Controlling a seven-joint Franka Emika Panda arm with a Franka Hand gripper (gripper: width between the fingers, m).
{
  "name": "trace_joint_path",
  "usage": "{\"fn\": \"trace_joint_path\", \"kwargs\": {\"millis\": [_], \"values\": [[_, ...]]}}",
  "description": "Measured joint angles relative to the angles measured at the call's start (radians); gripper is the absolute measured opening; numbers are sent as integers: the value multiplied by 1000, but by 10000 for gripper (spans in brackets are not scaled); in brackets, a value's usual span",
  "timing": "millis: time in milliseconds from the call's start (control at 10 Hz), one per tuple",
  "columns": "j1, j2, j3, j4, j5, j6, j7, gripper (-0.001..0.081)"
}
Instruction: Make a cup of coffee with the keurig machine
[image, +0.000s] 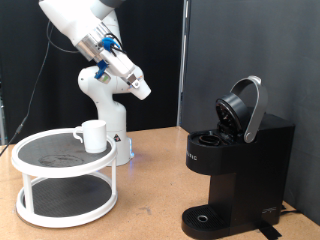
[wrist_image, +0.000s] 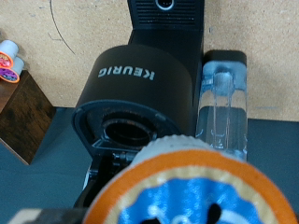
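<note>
The keurig machine (image: 232, 168) stands at the exterior view's right with its lid (image: 245, 108) raised. The wrist view shows its open pod chamber (wrist_image: 126, 133) and clear water tank (wrist_image: 222, 105). My gripper (image: 139, 89) hangs high at the exterior view's upper left, well apart from the machine and tilted towards it. A coffee pod (wrist_image: 187, 191) with an orange rim and blue foil fills the near part of the wrist view, held at the fingertips, which it mostly hides. The white cup (image: 93, 134) stands on a round two-tier stand (image: 64, 180) at the left.
The robot's white base (image: 105, 110) stands behind the stand. In the wrist view, spare pods (wrist_image: 9, 62) lie by a brown box (wrist_image: 22, 114) beside the machine. A black curtain hangs behind the machine.
</note>
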Motion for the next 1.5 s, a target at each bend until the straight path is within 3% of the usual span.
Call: {"fn": "trace_joint_path", "kwargs": {"millis": [300,600,900,1300,1500], "values": [[29,43,51,37,42,16,56,355],[59,78,114,67,92,100,96,355],[78,113,160,102,109,131,122,355],[80,126,186,107,109,149,124,355],[79,135,201,93,64,175,147,355]]}}
